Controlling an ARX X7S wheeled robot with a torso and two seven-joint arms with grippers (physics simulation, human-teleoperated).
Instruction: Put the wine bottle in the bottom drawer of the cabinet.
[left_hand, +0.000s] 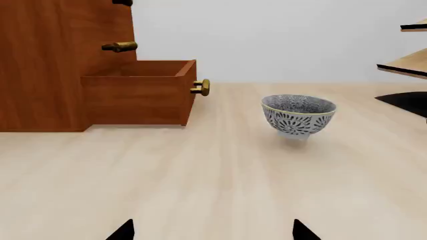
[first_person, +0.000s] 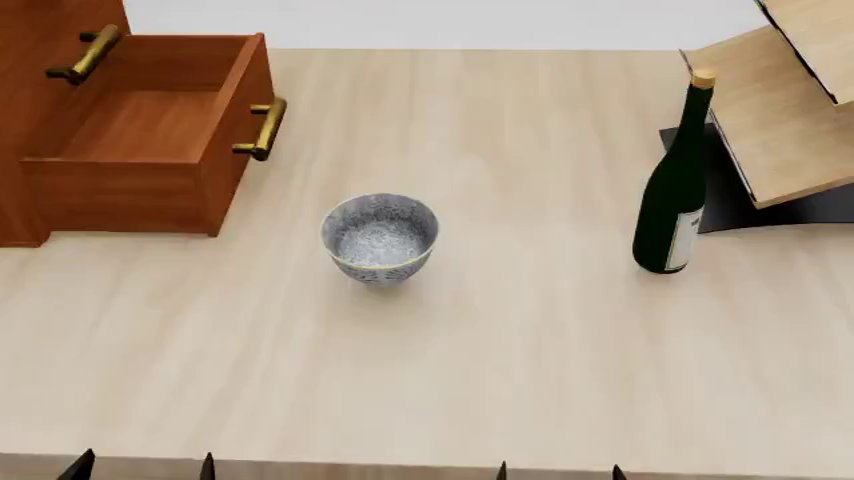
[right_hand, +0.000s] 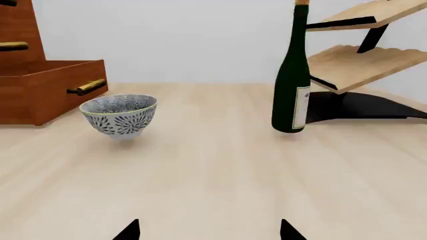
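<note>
The wine bottle (first_person: 671, 190) stands upright near the table's (first_person: 534, 380) right edge, just beside the black base of the pale wooden rack (first_person: 787, 110), and nothing has hold of it. Over at the far left corner the cabinet (first_person: 40, 110) has its bottom drawer (first_person: 134, 130) pulled out, open and bare inside, brass handle (first_person: 263, 129) facing along the table. A patterned bowl (first_person: 380, 238) sits between the two, well apart from both. The right gripper (right_hand: 208, 231) hangs low at the near edge, only its two dark fingertips showing, spread apart and holding nothing; the left gripper (left_hand: 212, 231) sits the same way, tips apart and empty, aimed toward the drawer and bowl. The step in hand looks like the reach for the bottle, and the right arm seems the natural choice, being on that side. Doing it well likely means coming in level, taking the bottle on its wide body rather than the slim neck, and keeping clear of the rack shelf just behind it. The carry then wants a path around or above the bowl, and the tall bottle will probably need laying down to fit that shallow drawer.
</note>
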